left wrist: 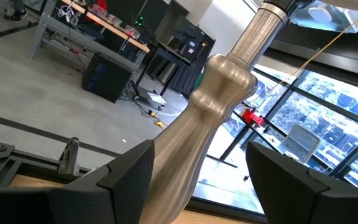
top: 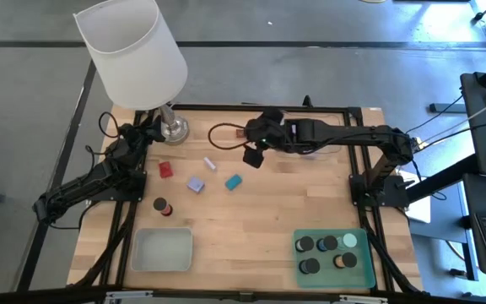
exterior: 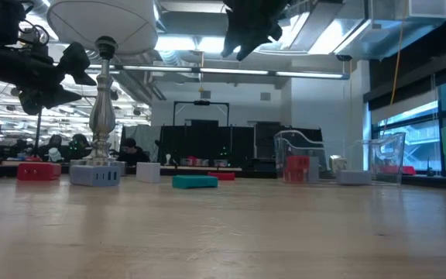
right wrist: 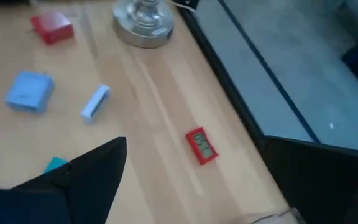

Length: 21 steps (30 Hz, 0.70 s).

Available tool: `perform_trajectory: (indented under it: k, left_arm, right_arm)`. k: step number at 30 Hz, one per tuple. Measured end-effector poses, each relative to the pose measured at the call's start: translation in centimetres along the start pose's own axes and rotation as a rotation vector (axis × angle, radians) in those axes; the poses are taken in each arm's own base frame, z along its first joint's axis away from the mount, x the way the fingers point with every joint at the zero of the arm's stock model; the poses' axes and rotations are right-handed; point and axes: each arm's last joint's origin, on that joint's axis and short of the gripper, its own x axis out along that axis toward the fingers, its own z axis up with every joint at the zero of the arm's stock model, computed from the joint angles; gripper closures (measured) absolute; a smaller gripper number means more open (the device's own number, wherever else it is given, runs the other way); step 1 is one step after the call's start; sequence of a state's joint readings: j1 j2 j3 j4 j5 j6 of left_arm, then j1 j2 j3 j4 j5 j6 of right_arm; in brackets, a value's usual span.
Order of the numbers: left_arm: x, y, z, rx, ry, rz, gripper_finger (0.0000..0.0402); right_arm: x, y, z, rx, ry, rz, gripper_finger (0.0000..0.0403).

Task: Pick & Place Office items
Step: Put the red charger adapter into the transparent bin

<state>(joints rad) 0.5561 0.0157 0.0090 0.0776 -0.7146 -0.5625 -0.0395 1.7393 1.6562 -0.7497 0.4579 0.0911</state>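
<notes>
The office items lie on the table's left-centre: a red block (top: 165,169), a lilac-blue block (top: 196,184), a pale bit (top: 210,163), a teal block (top: 233,181) and a dark cylinder with a red top (top: 160,206). A small red piece (right wrist: 202,146) rests near the far edge. My right gripper (top: 256,154) hangs open high above the table, just right of these items and touching nothing. In the right wrist view it (right wrist: 191,180) looks down on them. My left gripper (left wrist: 197,180) is open, its fingers on either side of the lamp's metal stem (left wrist: 213,112), with no contact showing.
The white-shaded lamp (top: 133,55) stands on its base (top: 173,128) at the far left corner. A grey tray (top: 163,250) sits at the near left. A green tray (top: 363,263) at the near right holds several dark cylinders. A clear tray (exterior: 300,159) stands under the right arm.
</notes>
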Motion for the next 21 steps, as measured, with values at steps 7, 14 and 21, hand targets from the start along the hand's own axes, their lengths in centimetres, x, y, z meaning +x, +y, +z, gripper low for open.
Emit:
perform_trajectory:
  k: [7,14,21]
  left_arm:
    - [0.0,0.0,0.0,0.001,0.000,0.000,0.0151]
    - [0.0,0.0,0.0,0.000,0.000,0.000,0.0151]
    - [0.0,0.0,0.0,0.000,0.000,-0.001,0.0151]
  right_arm:
    - [0.3,0.8,0.8,0.064,-0.062,0.185,0.0025]
    - [-0.2,0.9,1.3,0.064,-0.105,0.295,0.0025]
    - [-3.4,-1.6,2.0,0.110,-0.191,0.277,0.0025]
